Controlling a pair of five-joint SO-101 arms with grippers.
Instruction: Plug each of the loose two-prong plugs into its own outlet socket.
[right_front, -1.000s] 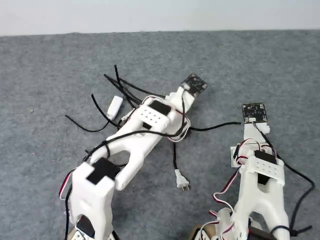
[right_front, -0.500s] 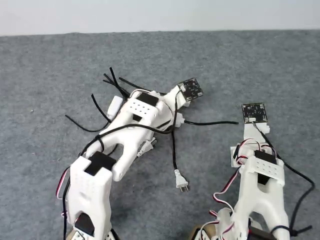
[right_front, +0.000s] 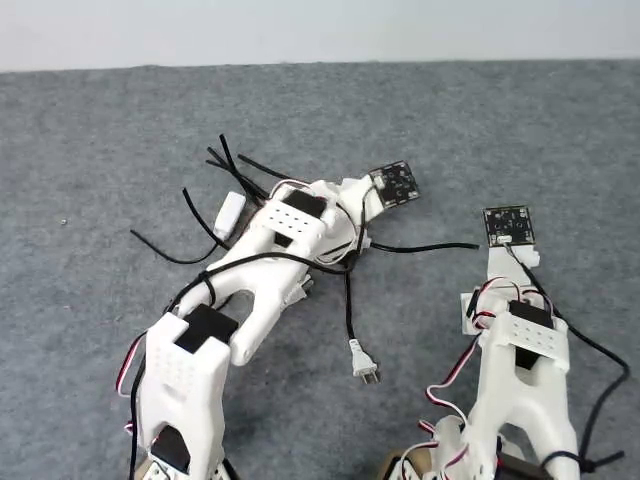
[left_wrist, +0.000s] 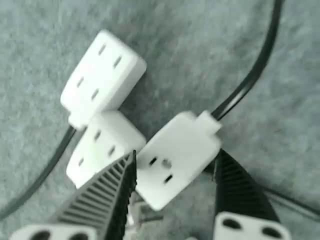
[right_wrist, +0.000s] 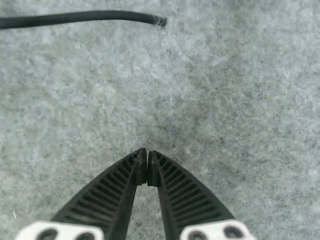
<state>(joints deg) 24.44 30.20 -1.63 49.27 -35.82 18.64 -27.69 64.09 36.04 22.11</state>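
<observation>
Our left gripper (left_wrist: 175, 156) hugs a socket (left_wrist: 181, 149) between its fingers. Our right gripper (right_wrist: 146, 172) is closed and empty. The plug (right_front: 365, 368) lies near and left of it.

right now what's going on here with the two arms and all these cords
The left gripper is clamped on a white outlet socket, with two more socket blocks lying beside it on the grey mat. The right gripper is shut and empty, over bare mat near a cut cord end. A two-prong plug lies loose between the arms, not plugged in.
</observation>
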